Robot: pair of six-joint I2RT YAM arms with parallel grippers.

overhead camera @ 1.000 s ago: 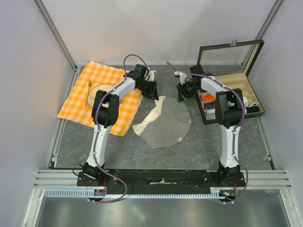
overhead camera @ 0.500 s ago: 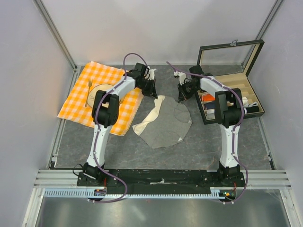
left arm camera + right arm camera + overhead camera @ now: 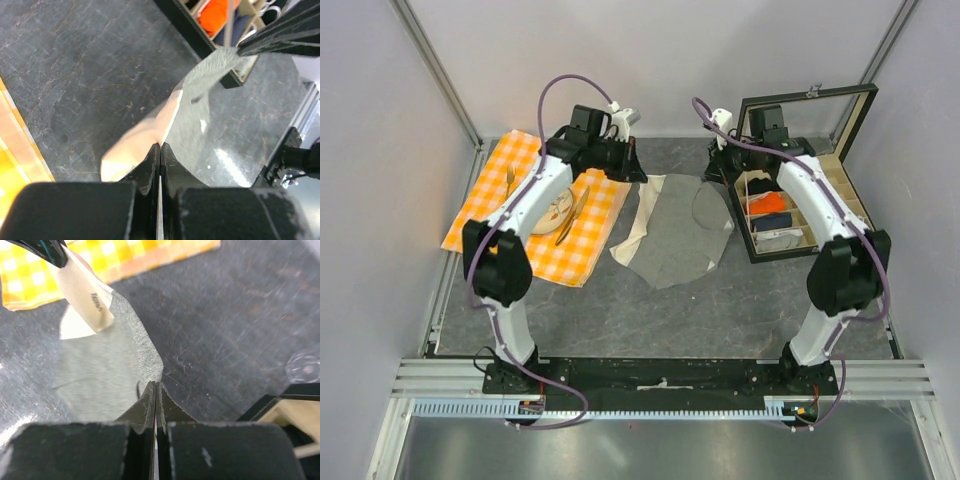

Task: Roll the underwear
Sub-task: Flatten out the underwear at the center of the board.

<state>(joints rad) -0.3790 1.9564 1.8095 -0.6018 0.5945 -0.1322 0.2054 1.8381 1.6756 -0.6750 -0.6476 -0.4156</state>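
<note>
While the left gripper (image 3: 159,151) pinches the underwear (image 3: 675,232) at its cream edge, the right gripper (image 3: 155,388) is clamped on a grey corner. The cloth stretches between both closed pairs of fingers and trails onto the table (image 3: 570,310) below them.

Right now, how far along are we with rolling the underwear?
Done: both grippers have their grip, the left gripper shut on the cream-strip corner, the right gripper shut on the grey corner. In hand: the far edge of the underwear stretched between them. Left: all the rolling; no turn of cloth shows.
</note>
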